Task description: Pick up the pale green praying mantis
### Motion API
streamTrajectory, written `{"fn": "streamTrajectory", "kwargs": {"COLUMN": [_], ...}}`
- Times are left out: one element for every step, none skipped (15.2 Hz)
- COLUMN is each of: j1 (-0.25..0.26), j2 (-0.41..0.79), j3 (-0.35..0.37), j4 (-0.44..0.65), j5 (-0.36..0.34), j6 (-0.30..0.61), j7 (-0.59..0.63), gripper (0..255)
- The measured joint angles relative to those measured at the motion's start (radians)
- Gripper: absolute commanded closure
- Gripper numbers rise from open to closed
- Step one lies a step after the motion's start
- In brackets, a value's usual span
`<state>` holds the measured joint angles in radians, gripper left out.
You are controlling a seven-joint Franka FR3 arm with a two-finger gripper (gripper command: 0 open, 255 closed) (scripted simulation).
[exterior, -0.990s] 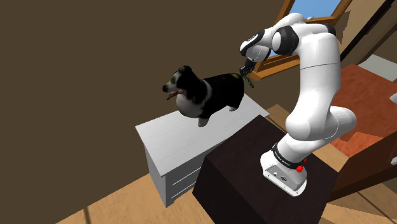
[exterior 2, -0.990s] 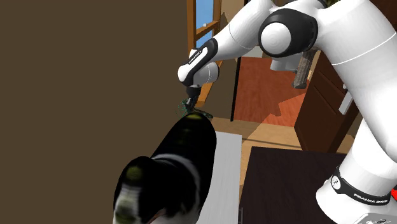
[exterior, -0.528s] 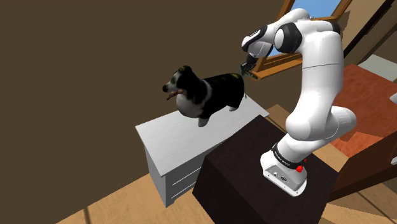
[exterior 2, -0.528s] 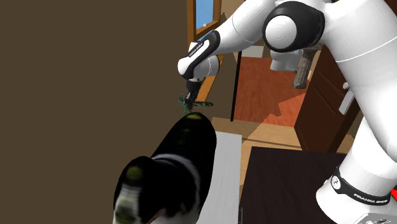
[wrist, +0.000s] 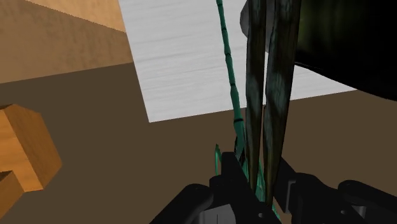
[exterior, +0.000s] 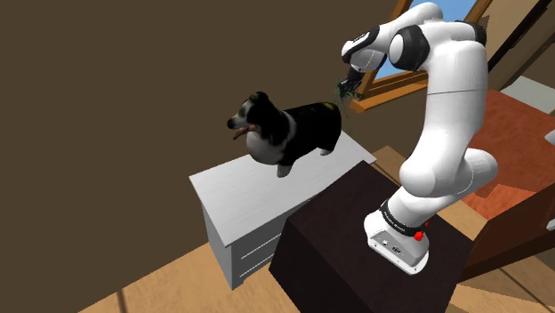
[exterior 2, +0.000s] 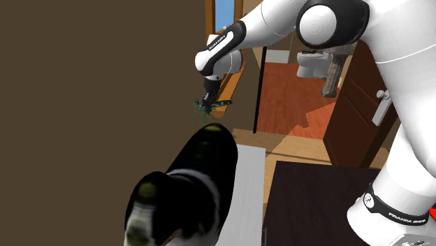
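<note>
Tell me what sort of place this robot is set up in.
Probably a room in a house, perhaps a bedroom: a white chest of drawers against a brown wall, a wood-framed window, and a plank floor.

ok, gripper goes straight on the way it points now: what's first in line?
The gripper, shut on the mantis, probably meets the white dresser top beside the dog; depth unclear, maybe the dog's rump.

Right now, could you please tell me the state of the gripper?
Gripper: shut on the green mantis, held in the air.
</note>
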<state>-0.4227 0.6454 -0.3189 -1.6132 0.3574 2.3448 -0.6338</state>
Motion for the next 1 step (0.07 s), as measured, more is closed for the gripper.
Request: {"fn": "streamTrajectory", "kwargs": {"j1": [0.001], "j2": [-0.005], "j3": [-0.002], "j4": [0.000], "j5": [-0.002], "j6": [-0.005], "j7": [0.001], "gripper": [255]}}
